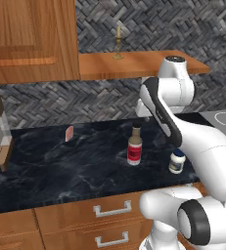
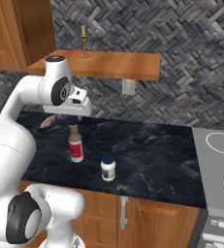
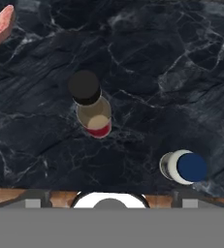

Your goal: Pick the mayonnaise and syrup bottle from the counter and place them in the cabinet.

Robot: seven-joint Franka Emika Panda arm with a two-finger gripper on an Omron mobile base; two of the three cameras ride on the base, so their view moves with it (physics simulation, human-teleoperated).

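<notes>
The white arm rises from the lower left of the right base view, elbow bent high, wrist pointing down at centre left.

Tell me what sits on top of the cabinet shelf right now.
A thin candlestick stands upright near the back of the cabinet. The syrup bottle and mayonnaise stand on the counter. The arm covers some of the shelf.

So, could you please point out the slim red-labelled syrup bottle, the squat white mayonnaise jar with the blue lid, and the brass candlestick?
Slim red-labelled syrup bottle [image 1: 134,152]: left base view, on its label.
Squat white mayonnaise jar [image 2: 108,169]: right base view, on its white body.
Brass candlestick [image 1: 118,49]: left base view, on its stem.
</notes>
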